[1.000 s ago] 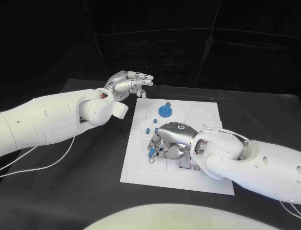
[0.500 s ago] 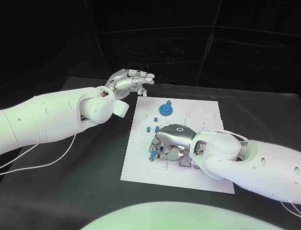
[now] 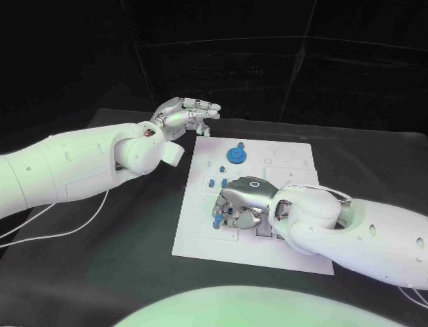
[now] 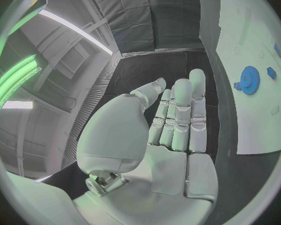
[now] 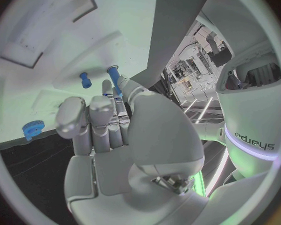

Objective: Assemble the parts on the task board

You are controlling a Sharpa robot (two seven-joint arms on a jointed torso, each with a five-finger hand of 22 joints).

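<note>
Item one, task board (image 3: 291,246): the white plate lies flat in the middle of your black counter (image 3: 96,272), long side running away from the robot.

Item two, right robot hand (image 3: 242,201): you see it palm-down over the near half of the board, fingers curled toward the plate. In the right wrist view the same hand (image 5: 112,130) has a blue peg (image 5: 113,79) at its fingertips, thumb beside it; the peg appears pinched there, though the contact itself is partly hidden. In the head view that peg (image 3: 217,219) shows just at the hand's left edge, low over the board.

Item three, second blue peg (image 5: 85,79): it stands on the board just beside the held one, apart from the fingers.

Item four, blue gear (image 3: 236,155): it sits on the far half of the board, well apart from the right hand and nearer the left.

Item five, left robot hand (image 3: 185,116): it hangs beyond the board's far left corner, above the counter, fingers loosely bent and apart, holding nothing. Its wrist view shows the fingers (image 4: 181,112) extended side by side, with the gear (image 4: 249,77) off to one side on the board.
</note>
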